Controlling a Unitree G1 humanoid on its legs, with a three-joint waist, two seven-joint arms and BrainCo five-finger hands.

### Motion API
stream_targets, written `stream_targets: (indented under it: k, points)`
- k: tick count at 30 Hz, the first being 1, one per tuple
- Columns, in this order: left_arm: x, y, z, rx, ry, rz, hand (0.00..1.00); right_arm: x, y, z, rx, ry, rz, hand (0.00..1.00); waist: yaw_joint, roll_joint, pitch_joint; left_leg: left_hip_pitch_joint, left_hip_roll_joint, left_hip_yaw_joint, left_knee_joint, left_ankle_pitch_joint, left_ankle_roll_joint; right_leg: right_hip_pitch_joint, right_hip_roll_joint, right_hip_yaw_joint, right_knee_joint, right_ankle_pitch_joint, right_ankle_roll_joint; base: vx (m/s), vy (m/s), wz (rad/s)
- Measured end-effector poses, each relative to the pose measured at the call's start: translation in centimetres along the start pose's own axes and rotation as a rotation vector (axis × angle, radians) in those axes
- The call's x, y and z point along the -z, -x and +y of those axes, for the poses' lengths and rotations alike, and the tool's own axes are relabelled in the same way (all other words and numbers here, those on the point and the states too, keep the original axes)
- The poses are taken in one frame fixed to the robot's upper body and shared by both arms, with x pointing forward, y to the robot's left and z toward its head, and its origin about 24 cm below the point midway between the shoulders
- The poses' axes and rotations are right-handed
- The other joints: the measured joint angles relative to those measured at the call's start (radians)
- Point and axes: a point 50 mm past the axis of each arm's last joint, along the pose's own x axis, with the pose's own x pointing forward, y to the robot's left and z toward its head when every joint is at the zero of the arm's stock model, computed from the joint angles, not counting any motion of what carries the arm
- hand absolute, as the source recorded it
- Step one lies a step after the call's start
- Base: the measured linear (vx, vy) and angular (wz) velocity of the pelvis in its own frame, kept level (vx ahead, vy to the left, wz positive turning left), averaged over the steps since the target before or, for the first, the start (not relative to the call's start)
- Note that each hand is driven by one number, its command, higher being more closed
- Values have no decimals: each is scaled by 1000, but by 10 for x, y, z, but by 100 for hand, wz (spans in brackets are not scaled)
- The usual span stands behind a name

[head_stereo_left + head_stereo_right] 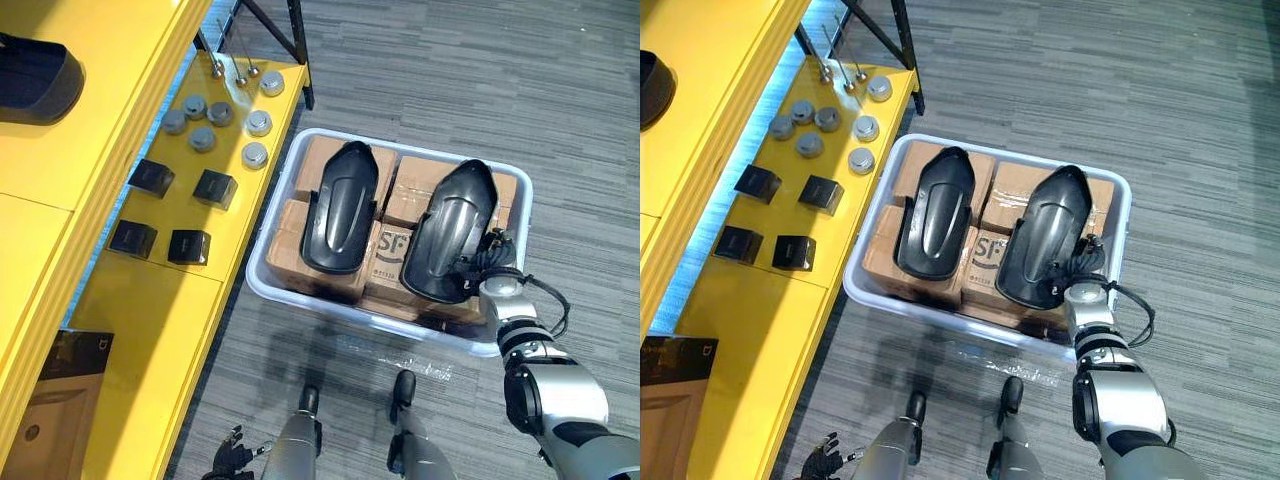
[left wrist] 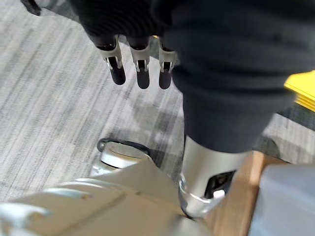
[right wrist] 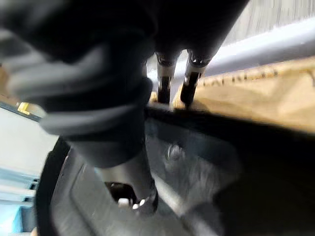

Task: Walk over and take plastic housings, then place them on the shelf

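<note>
At the 4 o'clock corner of the tub, the right hand (image 1: 491, 257) sits on the near end of the right housing (image 1: 447, 228). Its fingers (image 3: 166, 82) reach down the outside of that housing's rim, and their dark tips slip out of sight between the rim and a cardboard box (image 3: 268, 101). The thumb lies over the hollow inner face, so the rim is pinched between thumb and fingers. How firmly it is pinched is hard to make out, since the thumb is a close blur. From the head the hand is a dark knot that covers part of the housing's right edge. The housing lies on the boxes, hollow side up.

Beside it, toward 9 o'clock, the left housing (image 1: 340, 205) lies untouched on the boxes, also hollow side up. The boxes fill the pale tub (image 1: 522, 190), which stands on the grey carpet (image 1: 480, 70).

Down at 7 o'clock the left hand (image 2: 140, 64) hangs over the carpet with fingers straight and nothing in them.

Along 9 o'clock runs the yellow shelf (image 1: 150, 310). It carries small black blocks (image 1: 150, 178) and, toward 11 o'clock, round grey caps (image 1: 257, 122). A dark object (image 1: 35, 75) on the upper level at 10 o'clock is cut off by the edge and looks like another housing.
</note>
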Motion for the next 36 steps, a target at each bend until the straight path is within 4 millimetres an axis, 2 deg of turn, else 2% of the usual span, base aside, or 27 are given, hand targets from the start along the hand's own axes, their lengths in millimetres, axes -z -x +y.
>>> stream_targets:
  k: [4, 7, 12, 16, 20, 22, 25, 28, 32, 34, 36]
  points:
    - [0, -1, -1, 3, 6, 4, 0, -1, -7, -18, 36, 36, 31, 100, 9, 5, 3, -16, -2, -13, 5, 0, 0, -8, -1, -7, 0, 1, 1, -1, 19, 4]
    - [-3, -1, -5, 20, -17, -4, 0, 10, -7, -20, 13, 61, 99, 100, 19, 11, 5, -17, -2, -16, 3, 1, 0, -8, 0, -11, -3, 1, 2, 5, 6, 2]
    - [-3, -1, -6, 23, -20, -7, 0, 7, -8, -24, 10, 176, 77, 100, 20, 11, 6, 3, -3, -14, -3, 1, 1, 8, -1, -10, -5, 2, 2, 13, 20, 0]
    - [-12, 0, -10, 42, -7, -54, 0, 9, -8, -24, 10, 318, 63, 100, 16, 16, 8, 43, -3, -14, -12, 1, 1, 56, 0, -16, -28, 4, 2, 4, 7, 1]
    - [-35, 7, -23, 103, 58, -183, 0, 0, -7, -23, 17, 482, -49, 100, -2, 16, 8, 103, -2, -11, -29, 1, 1, 118, 1, -19, -51, 7, 1, 16, 23, 1]
    - [-53, 17, -35, 159, 122, -283, 0, -14, -4, -20, 27, 600, -180, 100, -10, 14, 4, 144, -1, 4, -48, 1, 1, 147, 2, -6, -59, 7, 2, 11, 24, -14]
    - [-82, 37, -41, 220, 179, -440, 0, -27, 6, -15, 41, 707, -338, 100, -29, 14, -25, 164, 1, 12, -68, 1, 1, 159, 3, 2, -73, 10, 1, 20, 11, -12]
    - [-114, 59, -36, 247, 214, -599, 0, -19, 18, -13, 40, 805, -423, 100, -38, 13, -86, 203, 5, 20, -103, 3, 2, 187, 8, 6, -91, 10, 1, 64, -2, -6]
    - [-145, 76, -28, 223, 182, -743, 0, -7, 32, -4, 0, 796, -460, 100, -45, 12, -161, 256, 9, 37, -154, 16, 3, 208, 11, 13, -91, 10, 1, 78, 3, -10]
    - [-162, 85, -32, 233, 167, -824, 0, 4, 40, 3, -37, 780, -461, 100, -54, 5, -199, 297, 9, 35, -192, 32, 4, 231, 10, 8, -91, 10, 1, 54, 11, 6]
    - [-172, 90, -39, 259, 167, -860, 0, 6, 47, 11, -64, 757, -471, 100, -55, -3, -223, 314, 7, 36, -210, 40, 5, 241, 8, 6, -92, 10, 1, 7, 5, 2]
